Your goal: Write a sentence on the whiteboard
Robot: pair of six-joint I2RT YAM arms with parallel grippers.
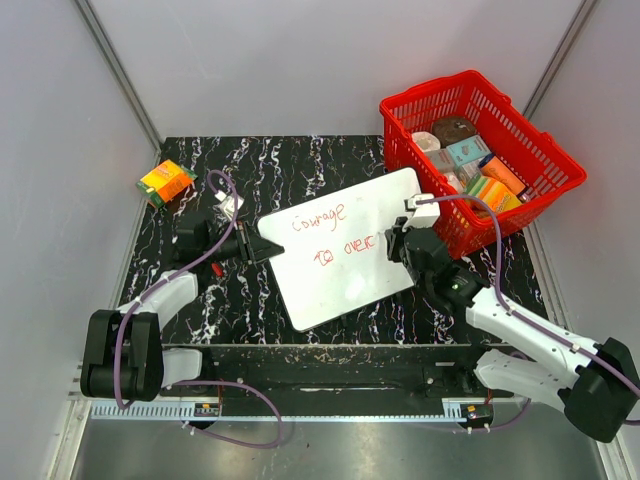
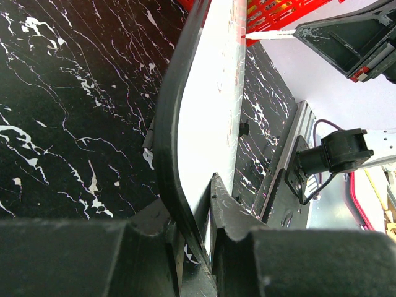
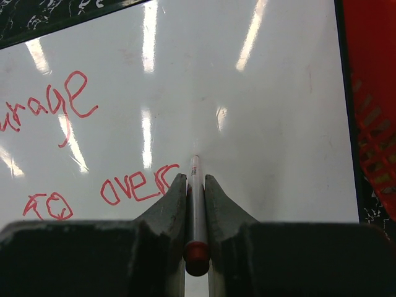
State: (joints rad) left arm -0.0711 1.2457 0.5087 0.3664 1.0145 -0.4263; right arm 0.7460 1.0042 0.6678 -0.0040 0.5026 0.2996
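Observation:
The whiteboard [image 1: 345, 255] lies tilted on the black marbled table, with red handwriting [image 1: 318, 218] reading "courage" above "to over". My left gripper [image 1: 258, 246] is shut on the board's left edge [image 2: 185, 124], one finger on each face. My right gripper [image 1: 392, 243] is shut on a white marker with a red end cap [image 3: 197, 210]. The marker's tip touches the board just right of the word "over" [image 3: 139, 184]. The right wrist view shows "rage" [image 3: 59, 105] and "to" [image 3: 48, 206] too.
A red basket [image 1: 480, 165] full of packaged goods stands at the board's right corner, close to my right gripper. An orange and green box [image 1: 166, 182] lies at the table's far left. Grey walls enclose the table.

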